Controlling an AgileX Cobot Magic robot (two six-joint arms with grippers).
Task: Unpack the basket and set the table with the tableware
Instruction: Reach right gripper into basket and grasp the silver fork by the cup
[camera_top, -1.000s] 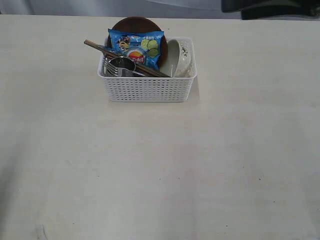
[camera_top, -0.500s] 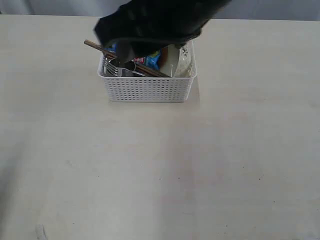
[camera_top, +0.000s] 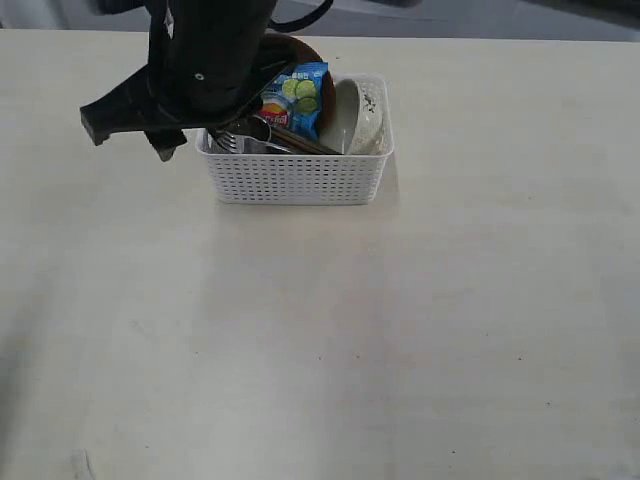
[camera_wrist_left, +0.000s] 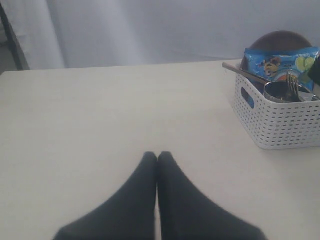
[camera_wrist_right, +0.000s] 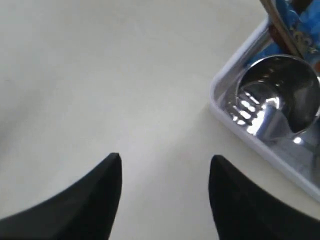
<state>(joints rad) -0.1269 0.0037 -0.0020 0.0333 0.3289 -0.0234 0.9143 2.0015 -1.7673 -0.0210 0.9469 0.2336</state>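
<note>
You have the basket (camera_top: 295, 180) toward the far side of the table (camera_top: 400, 330), near its middle. In it the plate (camera_top: 300, 48) stands at the back with the bag (camera_top: 300, 95) before it. The bowl (camera_top: 365, 115) stands on edge at the right end, the cup (camera_wrist_left: 276, 92) and fork (camera_wrist_left: 292, 80) sit at the left end, and the chopsticks (camera_top: 305, 142) slant across beside them.

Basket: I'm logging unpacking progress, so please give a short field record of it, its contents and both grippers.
basket: on table, full
inside: plate, chip bag, bowl, steel cup, fork, chopsticks
set out: none visible
right gripper: open, empty, above table beside basket's cup end
left gripper: shut, empty
</note>
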